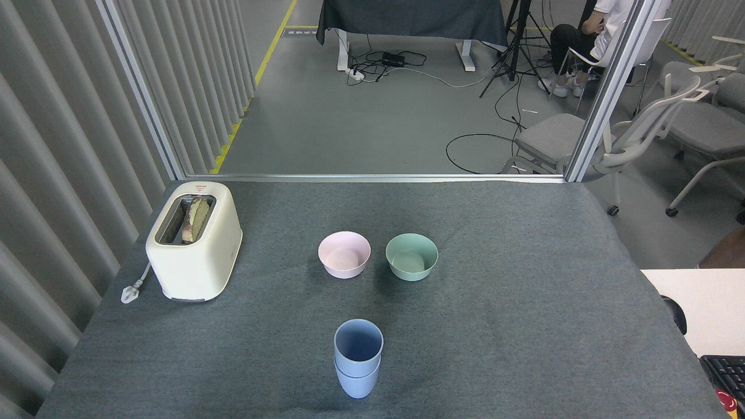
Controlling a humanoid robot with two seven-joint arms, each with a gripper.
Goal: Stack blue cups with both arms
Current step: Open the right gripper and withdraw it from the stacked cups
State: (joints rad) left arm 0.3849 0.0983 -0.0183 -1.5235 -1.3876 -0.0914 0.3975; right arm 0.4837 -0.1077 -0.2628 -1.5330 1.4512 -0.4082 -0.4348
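Note:
Two pale-blue cups [358, 358] stand nested, one inside the other, upright on the grey table near its front edge, a little left of centre. The upper cup's rim sits above the lower cup's rim. Neither of my arms nor either gripper shows in the head view.
A pink bowl [344, 254] and a green bowl [411, 256] stand side by side behind the cups. A cream toaster [194, 240] with bread in its slot sits at the left, its plug on the cloth. A white desk with a keyboard [723, 372] is at the right.

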